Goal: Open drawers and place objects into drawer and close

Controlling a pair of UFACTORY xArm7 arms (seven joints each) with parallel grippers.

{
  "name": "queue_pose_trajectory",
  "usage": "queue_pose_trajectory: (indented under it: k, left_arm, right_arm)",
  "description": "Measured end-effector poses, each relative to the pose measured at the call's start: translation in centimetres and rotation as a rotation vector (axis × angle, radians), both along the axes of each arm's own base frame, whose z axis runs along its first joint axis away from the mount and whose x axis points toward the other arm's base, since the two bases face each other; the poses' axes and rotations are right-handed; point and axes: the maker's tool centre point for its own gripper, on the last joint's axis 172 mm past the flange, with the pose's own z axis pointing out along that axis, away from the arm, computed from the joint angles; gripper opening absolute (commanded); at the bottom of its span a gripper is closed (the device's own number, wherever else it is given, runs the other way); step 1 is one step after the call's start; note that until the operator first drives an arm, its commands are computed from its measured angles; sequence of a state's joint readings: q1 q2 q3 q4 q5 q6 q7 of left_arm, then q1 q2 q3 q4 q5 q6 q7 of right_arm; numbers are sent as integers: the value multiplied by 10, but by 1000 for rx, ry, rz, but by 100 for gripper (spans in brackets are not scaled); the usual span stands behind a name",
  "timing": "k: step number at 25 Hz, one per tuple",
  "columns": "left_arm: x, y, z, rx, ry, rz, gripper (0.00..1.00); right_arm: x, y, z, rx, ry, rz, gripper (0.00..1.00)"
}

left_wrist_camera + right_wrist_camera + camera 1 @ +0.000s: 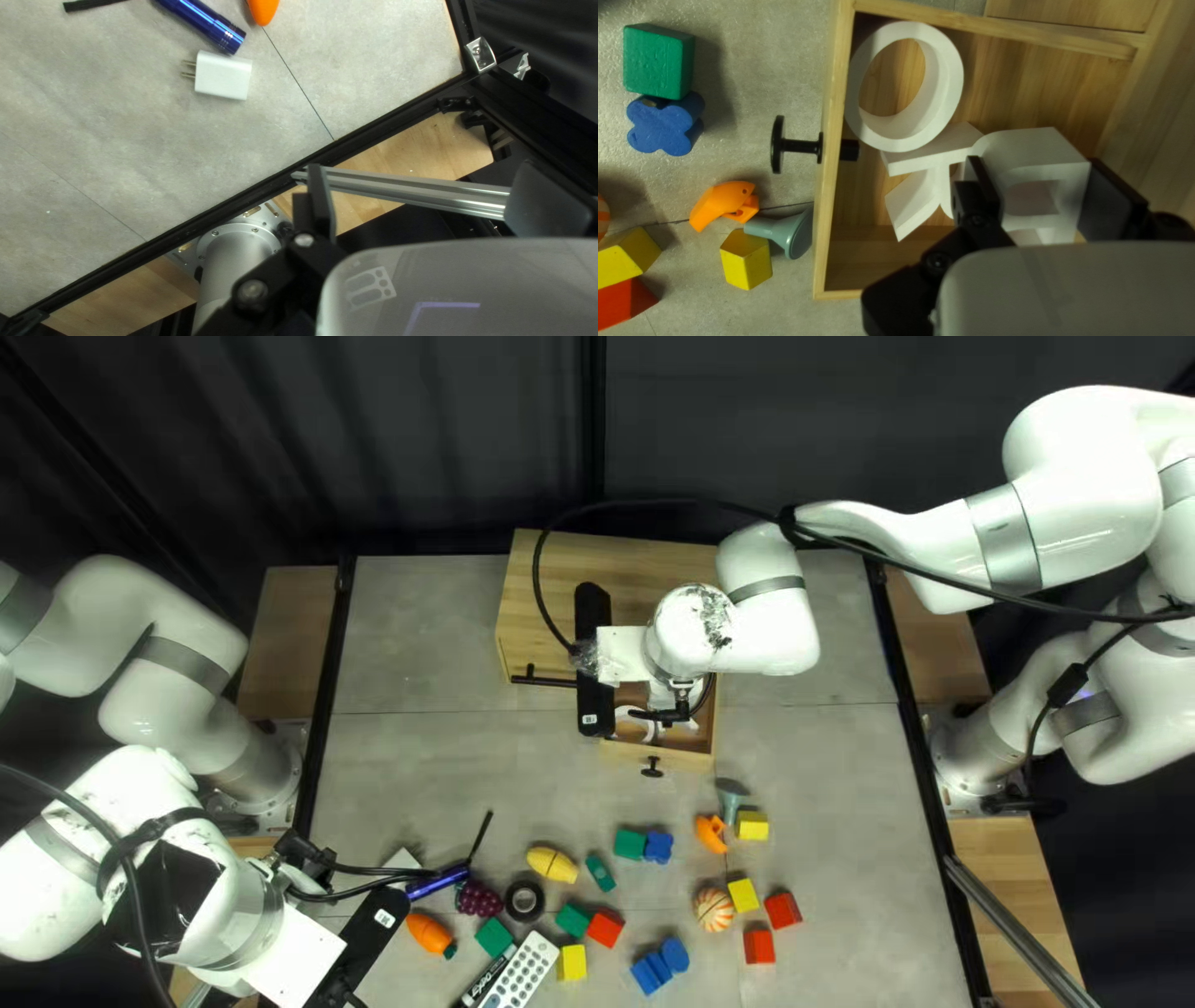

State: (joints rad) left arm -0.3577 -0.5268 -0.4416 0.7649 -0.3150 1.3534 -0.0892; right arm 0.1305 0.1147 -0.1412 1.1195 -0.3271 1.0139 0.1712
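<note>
Placement step: our right claw (1034, 160) grasps white block (1036, 149) over open drawer (829, 205), left claw (422, 165) spread; we release next.

Left arm (174, 662) bent beside its base, left jaws spread wide, right arm (1071, 510) stretched inward, right jaws clamped.

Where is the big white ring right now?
In the right wrist view, the white ring lies inside the open drawer, on the black knob's side, beside other white pieces.

Wooden drawer (828, 205) | open | inside: white ring (944, 81), white letter-like piece (934, 151), arched white block (1036, 146) gripped
</note>
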Motion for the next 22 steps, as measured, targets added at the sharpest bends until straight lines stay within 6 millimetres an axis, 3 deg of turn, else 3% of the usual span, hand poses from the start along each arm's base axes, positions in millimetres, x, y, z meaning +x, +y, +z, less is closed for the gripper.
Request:
queue_pose_trajectory:
  k: [2,5,6,12,14,16,18,19,20,22]
  left_arm:
    - [0,0,0,0,0,0,100]
    - [0,0,0,0,0,0,100]
    - [0,0,0,0,0,0,100]
    - [0,0,0,0,0,0,100]
    - [0,0,0,0,0,0,100]
    - [0,0,0,0,0,0,100]
    - [0,0,0,0,0,0,100]
    - [0,0,0,0,0,0,100]
    - [0,0,0,0,0,0,100]
    - [0,0,0,0,0,0,100]
  right_arm:
    - [1,-1,-1,-3,1,1,91]
    - [1,-2,-1,-6,2,2,88]
    - [1,-2,-1,-7,2,2,4]
    - [0,0,1,-15,10,2,1]
    - [-1,3,5,-17,11,3,3]
    - [-1,9,10,-18,12,5,15]
    - [-2,17,16,-18,13,4,41]
    - [-3,22,19,-18,15,3,85]
    - [-4,26,21,-18,15,4,99]
    - [-6,37,27,-16,13,8,100]
